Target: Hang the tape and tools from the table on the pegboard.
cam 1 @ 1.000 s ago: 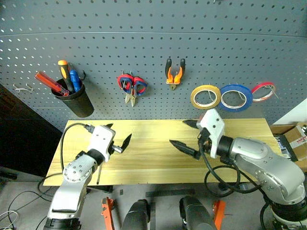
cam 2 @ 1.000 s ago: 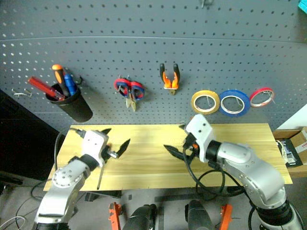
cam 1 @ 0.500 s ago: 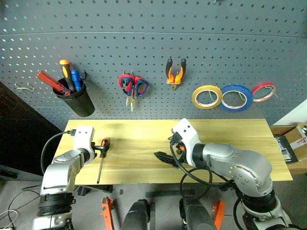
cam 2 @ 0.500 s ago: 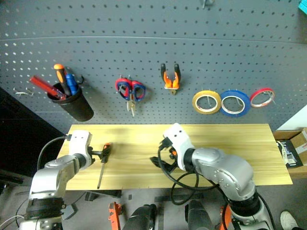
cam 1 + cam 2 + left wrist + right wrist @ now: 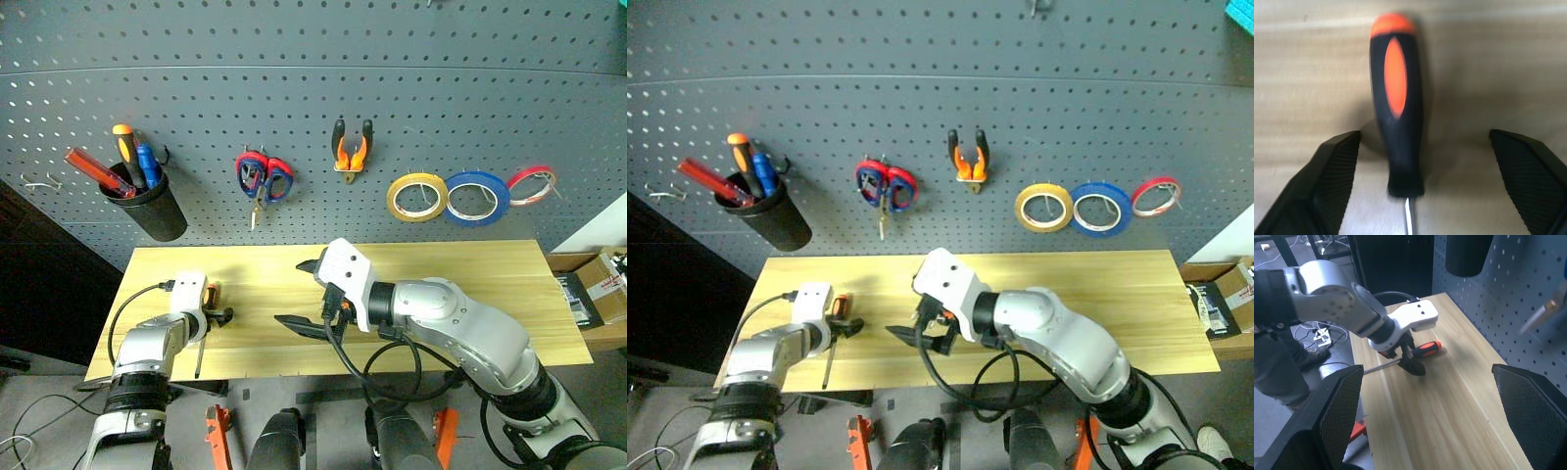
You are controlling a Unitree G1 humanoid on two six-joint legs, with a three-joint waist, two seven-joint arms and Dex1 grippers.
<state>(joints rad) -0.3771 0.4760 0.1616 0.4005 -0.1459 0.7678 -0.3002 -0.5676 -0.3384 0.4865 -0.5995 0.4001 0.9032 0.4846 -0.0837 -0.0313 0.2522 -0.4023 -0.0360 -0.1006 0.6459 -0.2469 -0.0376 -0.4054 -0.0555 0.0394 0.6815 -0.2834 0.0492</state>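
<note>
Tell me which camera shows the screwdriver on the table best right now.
The left wrist view: the screwdriver's orange-and-black handle lies between the left gripper's open fingers. The head views show it whole but small, partly behind that gripper. The right wrist view shows its handle and shaft beside the gripper.

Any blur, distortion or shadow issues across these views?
Left wrist view: screwdriver soft and blurred, its shadow falling on the table. Right wrist view: scissors on the pegboard smeared. Left eye view: pegboard hole rows bow, so lens distortion; left gripper casts a faint shadow.
</note>
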